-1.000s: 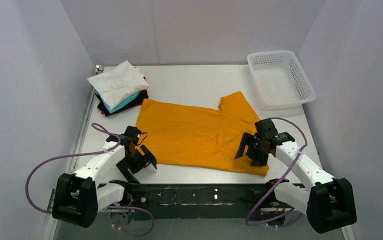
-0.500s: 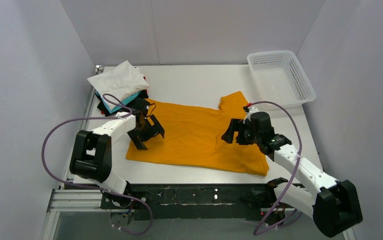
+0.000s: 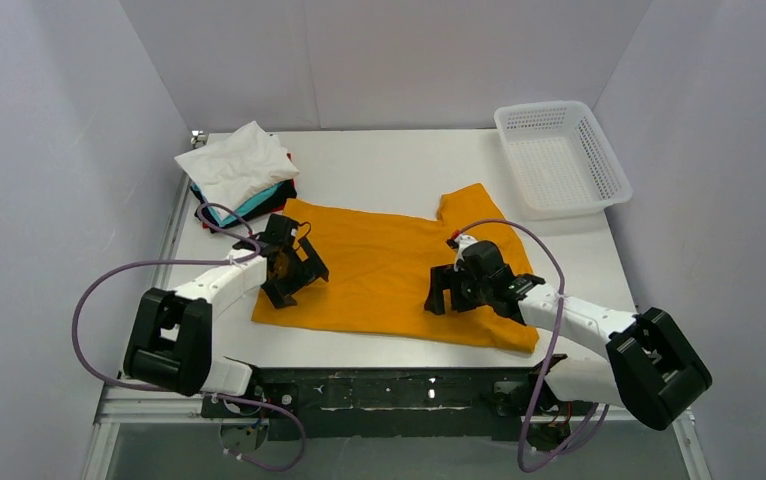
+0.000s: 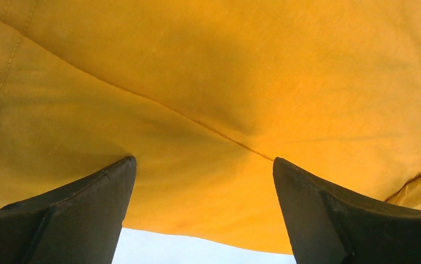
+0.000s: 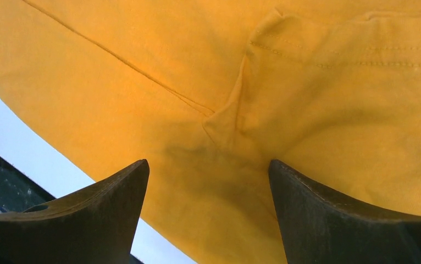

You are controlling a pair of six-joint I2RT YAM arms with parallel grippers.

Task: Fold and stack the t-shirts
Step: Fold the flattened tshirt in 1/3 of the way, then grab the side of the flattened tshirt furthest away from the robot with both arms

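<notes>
Orange-yellow shirt (image 3: 389,275) lies spread flat under both pincers, plain cloth, one short sleeve poking out beyond the right pincer. A long diagonal crease runs across it in the left wrist view. In the right wrist view a stitched fold puckers up just ahead of the fingers.

Left pincer (image 3: 299,280) is down low over the shirt's left part, jaws spread wide, nothing gripped. Cloth fills most of the gap between the dark fingers; whether the tips touch it, I cannot tell. The left arm reaches forward from its base, purple cable looping behind it.

Right pincer (image 3: 447,293) sits low over the shirt's right half, jaws wide too, holding nothing. Its arm stretches inward from the right base, cable arching over it.

Behind the left pincer and to its left sits the folded stack (image 3: 239,180): white on top, teal and black edges beneath. Well beyond the right pincer, off to its right, rests a white mesh basket (image 3: 544,108). White worktop (image 3: 389,170) carries it all, with pale grey walls on three sides.
</notes>
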